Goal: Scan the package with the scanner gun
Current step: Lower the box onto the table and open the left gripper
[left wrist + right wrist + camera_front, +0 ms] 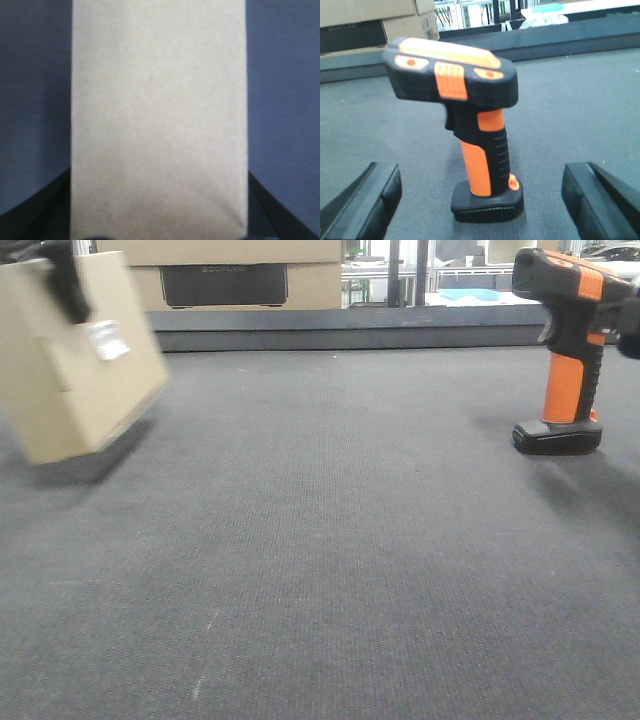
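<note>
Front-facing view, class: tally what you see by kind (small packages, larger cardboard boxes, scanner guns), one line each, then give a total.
Package: 1
Larger cardboard boxes, stacked at the back: 2 (upper, lower)
Scanner gun: 1
Total: 4

We seem to be in a packing or warehouse workshop. We see large cardboard boxes [240, 280] stacked behind the grey felt-covered table [330, 540], and metal racking [395, 270] further back.
</note>
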Available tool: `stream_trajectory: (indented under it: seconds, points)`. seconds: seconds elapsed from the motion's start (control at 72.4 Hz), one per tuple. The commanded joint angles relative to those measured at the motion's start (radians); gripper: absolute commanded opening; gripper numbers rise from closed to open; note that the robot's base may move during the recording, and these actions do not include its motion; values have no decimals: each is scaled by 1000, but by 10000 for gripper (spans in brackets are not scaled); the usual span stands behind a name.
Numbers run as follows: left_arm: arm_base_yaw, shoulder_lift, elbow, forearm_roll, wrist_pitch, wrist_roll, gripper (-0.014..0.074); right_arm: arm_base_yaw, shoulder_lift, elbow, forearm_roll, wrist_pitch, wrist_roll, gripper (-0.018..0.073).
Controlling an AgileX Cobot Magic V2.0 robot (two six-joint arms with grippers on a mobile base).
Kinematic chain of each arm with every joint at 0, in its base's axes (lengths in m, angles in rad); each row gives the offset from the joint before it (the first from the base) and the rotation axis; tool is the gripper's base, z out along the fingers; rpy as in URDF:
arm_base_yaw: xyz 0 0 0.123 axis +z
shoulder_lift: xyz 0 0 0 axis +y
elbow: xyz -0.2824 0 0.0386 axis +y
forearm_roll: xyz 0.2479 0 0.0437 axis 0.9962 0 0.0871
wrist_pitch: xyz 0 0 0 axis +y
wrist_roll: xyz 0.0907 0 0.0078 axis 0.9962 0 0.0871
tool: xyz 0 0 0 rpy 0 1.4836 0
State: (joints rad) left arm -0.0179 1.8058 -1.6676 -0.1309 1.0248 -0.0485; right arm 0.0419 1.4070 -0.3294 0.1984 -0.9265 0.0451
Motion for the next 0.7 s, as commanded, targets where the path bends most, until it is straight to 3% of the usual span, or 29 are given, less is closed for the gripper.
stream_trajectory:
  seconds: [0.0, 0.097, 0.304, 0.552, 0.635, 0.69]
  points:
    - [20, -9, -3, 29, 4, 22, -111, 0, -25, 5, -9, -6, -1, 559]
    - [17, -9, -1, 116, 7, 22, -111, 0, -27, 5, -9, -6, -1, 559]
    - [-11, -9, 0, 229, 5, 20, -111, 0, -27, 5, -9, 0, -1, 559]
    - [-11, -9, 0, 228, -29, 14, -108, 0, -27, 5, -9, 5, -1, 559]
    - [-11, -9, 0, 222, -29, 14, -27, 0, -27, 5, -9, 7, -1, 559]
    - [-11, -9, 0, 212, -29, 14, 76, 0, -27, 5, -9, 7, -1, 559]
